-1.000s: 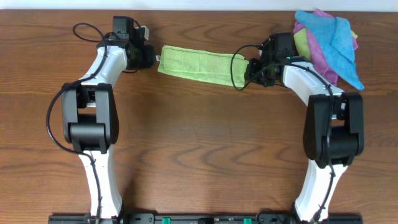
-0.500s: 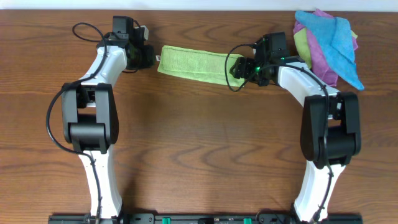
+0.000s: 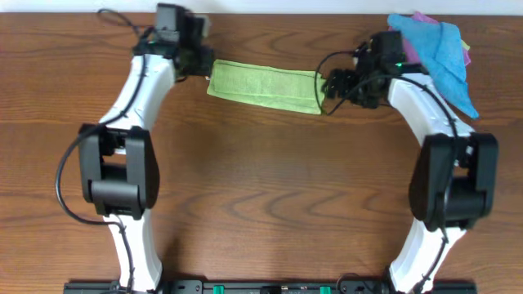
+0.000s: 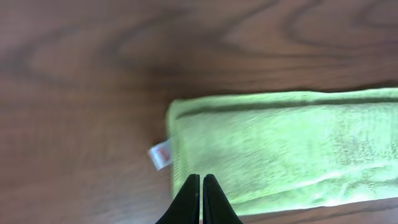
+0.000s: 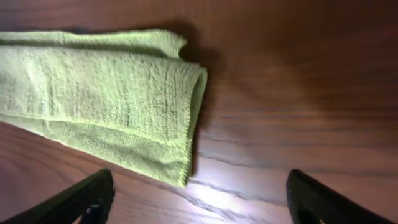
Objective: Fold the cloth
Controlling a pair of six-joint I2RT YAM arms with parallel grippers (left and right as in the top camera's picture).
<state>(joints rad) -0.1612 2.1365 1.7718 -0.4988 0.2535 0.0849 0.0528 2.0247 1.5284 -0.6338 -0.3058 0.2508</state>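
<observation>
The lime-green cloth (image 3: 263, 85) lies folded as a long strip across the far middle of the table, with its small white tag (image 4: 161, 154) at the left end. My left gripper (image 3: 203, 64) hovers at that left end, shut, its tips (image 4: 201, 180) pressed together over the cloth's (image 4: 292, 149) short edge with nothing between them. My right gripper (image 3: 328, 88) stands wide open just off the right end. In the right wrist view the cloth's folded end (image 5: 106, 93) lies free on the wood ahead of the right gripper (image 5: 199, 199).
A pile of blue, purple and green cloths (image 3: 441, 49) sits at the far right corner, just behind my right arm. Black cables loop near both wrists. The table's far edge (image 3: 270, 11) runs close behind the cloth.
My right gripper has opened, let go of the cloth's right end and drawn back to the right. The end now lies flat. My left arm has shifted toward the far edge, still shut.
</observation>
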